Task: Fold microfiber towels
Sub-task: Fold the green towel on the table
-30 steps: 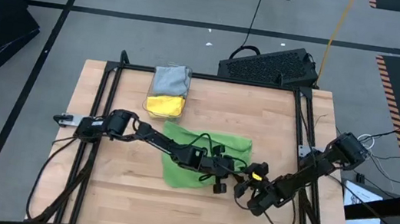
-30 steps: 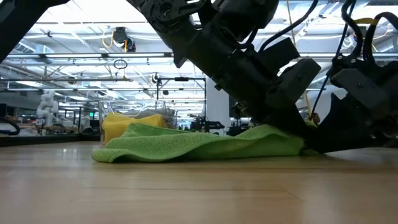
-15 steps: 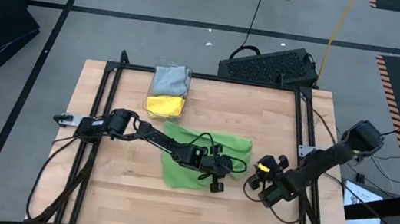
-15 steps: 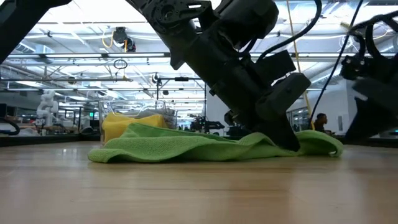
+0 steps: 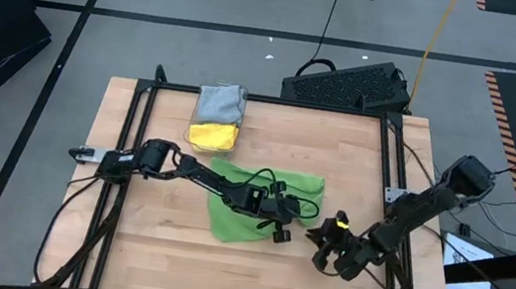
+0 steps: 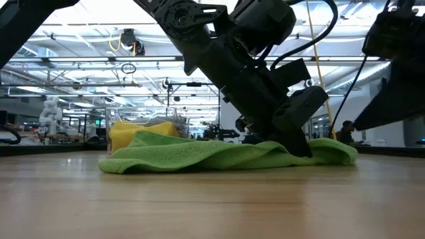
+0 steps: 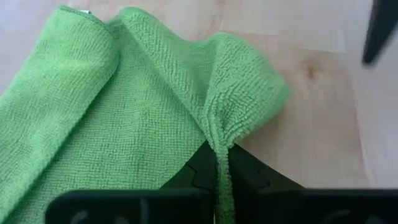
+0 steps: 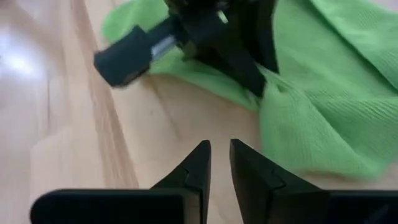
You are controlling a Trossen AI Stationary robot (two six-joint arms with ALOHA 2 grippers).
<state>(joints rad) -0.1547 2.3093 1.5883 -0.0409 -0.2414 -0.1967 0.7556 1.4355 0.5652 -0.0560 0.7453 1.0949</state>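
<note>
A bright green microfiber towel (image 5: 257, 192) lies rumpled on the middle of the wooden table (image 5: 221, 274), and also shows in the low view (image 6: 192, 154). My left gripper (image 7: 222, 171) is shut on it at its near right part (image 5: 282, 228). My right gripper (image 8: 219, 152) hovers just right of the towel (image 5: 317, 242), clear of the table, pointing at the towel. Its fingers are drawn together to a narrow slit with nothing between them. A yellow towel (image 5: 211, 136) and a grey towel (image 5: 222, 102) rest in the clear bin (image 5: 193, 121). My left gripper pinches a raised ridge of the green towel (image 7: 219, 149) between its two fingers, near the towel's right edge. The fingers slant down from the table's left side (image 6: 299, 143). The cloth gathers into a narrow fold at the fingers, and the rest of the towel lies slack on the table.
The clear bin stands at the far edge, left of centre. A black perforated box (image 5: 346, 84) sits beyond the far edge. Black frame rails (image 5: 130, 128) run along both sides of the table. Bare wood stretches along the near edge.
My right gripper has drawn away from the towel's right end and risen off the table, shifting a little toward the near edge. The towel's right end, earlier hidden behind that gripper in the low view, now lies free on the table.
</note>
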